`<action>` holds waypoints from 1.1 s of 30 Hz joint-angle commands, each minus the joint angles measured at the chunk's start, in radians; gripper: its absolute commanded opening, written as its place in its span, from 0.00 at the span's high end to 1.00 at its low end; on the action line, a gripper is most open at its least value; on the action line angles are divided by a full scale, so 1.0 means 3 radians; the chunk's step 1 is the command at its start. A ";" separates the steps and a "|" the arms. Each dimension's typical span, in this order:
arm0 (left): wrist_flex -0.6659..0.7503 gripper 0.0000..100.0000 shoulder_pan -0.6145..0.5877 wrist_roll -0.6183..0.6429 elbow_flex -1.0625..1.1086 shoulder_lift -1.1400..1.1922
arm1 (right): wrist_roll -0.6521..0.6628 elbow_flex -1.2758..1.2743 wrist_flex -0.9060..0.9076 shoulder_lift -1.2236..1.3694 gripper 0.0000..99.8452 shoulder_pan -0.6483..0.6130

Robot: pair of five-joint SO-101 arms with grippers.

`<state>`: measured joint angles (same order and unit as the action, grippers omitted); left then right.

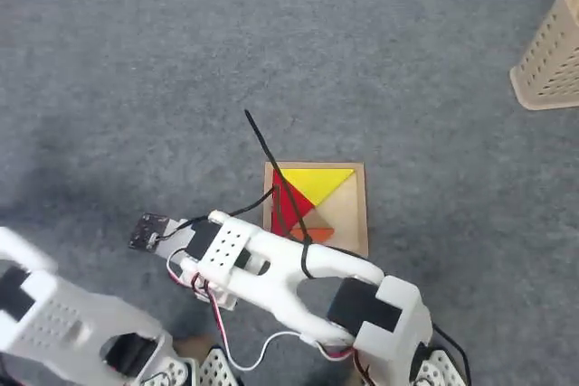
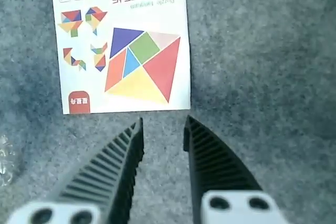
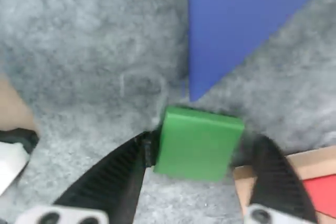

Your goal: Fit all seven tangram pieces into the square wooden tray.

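Note:
The square wooden tray (image 1: 360,214) lies mid-table and holds a yellow triangle (image 1: 318,185), a red triangle (image 1: 288,210) and an orange piece (image 1: 312,235). My right arm (image 1: 271,264) lies just in front of the tray, stretching towards its left. Its gripper (image 3: 205,145) is open and straddles a green square (image 3: 198,142) on the carpet; one finger touches the square and the other stands off it. A blue triangle (image 3: 236,24) lies just beyond the square. The tray's corner (image 3: 294,163) with the red piece (image 3: 320,195) is beside it. My left gripper (image 2: 163,123) is open and holds nothing.
A printed puzzle card (image 2: 123,45) lies on the grey carpet ahead of the left gripper. The left arm (image 1: 54,318) sits at the front left. A black cable (image 1: 267,155) crosses the tray's left side. A beige perforated block (image 1: 552,51) stands at the far right.

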<state>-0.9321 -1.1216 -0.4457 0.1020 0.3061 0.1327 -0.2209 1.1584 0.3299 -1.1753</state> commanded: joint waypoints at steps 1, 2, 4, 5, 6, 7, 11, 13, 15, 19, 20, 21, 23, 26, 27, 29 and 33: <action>-0.0010 0.88 -0.0010 -0.0026 -0.0146 -0.0046 | -0.0041 0.0153 0.0023 -0.0023 0.87 -0.0033; -0.0010 0.88 -0.0010 -0.0026 -0.0146 -0.0046 | -0.0041 0.0153 0.0023 -0.0028 0.89 -0.0033; -0.0015 0.88 -0.0010 -0.0020 -0.0146 -0.0046 | -0.0036 0.0153 0.0033 -0.0049 0.90 -0.0008; -0.0015 0.88 -0.0010 -0.0020 -0.0146 -0.0046 | -0.0031 0.0159 0.0043 -0.0059 0.90 0.0033; -0.0036 0.88 -0.0010 -0.0020 -0.0146 -0.0046 | -0.0031 0.0194 0.0064 -0.0069 0.90 0.0074; -0.0097 0.88 0.0000 -0.0020 -0.0146 -0.0046 | -0.0020 0.0245 0.0115 -0.0100 0.90 0.0146; -0.0522 0.88 0.0138 -0.0020 -0.0151 -0.0051 | -0.0015 0.0476 0.0448 -0.0432 0.90 0.0468; -0.0731 0.88 0.0230 -0.0020 -0.0151 -0.0051 | -0.0010 0.0537 0.0560 -0.0719 0.90 0.0616; -0.0915 0.88 0.0317 -0.0020 -0.0130 -0.0118 | 0.0036 0.0527 0.0616 -0.1071 0.90 0.0785; -0.1125 0.88 0.0527 -0.0015 0.0115 -0.0455 | 0.0159 0.0266 0.0627 -0.1731 0.90 0.1291; -0.1100 0.88 0.0609 -0.0010 0.0274 -0.0583 | 0.0189 0.0174 0.0611 -0.1859 0.90 0.1440; -0.1033 0.88 0.0696 -0.0010 0.0468 -0.0716 | 0.0225 0.0061 0.0570 -0.1956 0.90 0.1588; -0.0803 0.88 0.0910 -0.0005 0.0969 -0.1013 | 0.0281 -0.0174 0.0468 -0.2064 0.90 0.1859; -0.0281 0.88 0.1258 0.0118 0.1798 -0.1442 | 0.0384 -0.0557 0.0212 -0.2038 0.90 0.2120; -0.0107 0.88 0.1366 0.0230 0.2043 -0.1560 | 0.0445 -0.0675 0.0125 -0.1997 0.90 0.2176; 0.0143 0.88 0.1555 0.0501 0.2442 -0.1754 | 0.0506 -0.0854 -0.0023 -0.1910 0.90 0.2248; 0.0317 0.88 0.1775 0.0721 0.2739 -0.1851 | 0.0430 -0.0941 -0.0100 -0.1716 0.90 0.2273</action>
<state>-0.9045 -0.6460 -0.2908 0.8508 -0.1741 0.2585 -0.5063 1.1600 -0.1933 -0.5079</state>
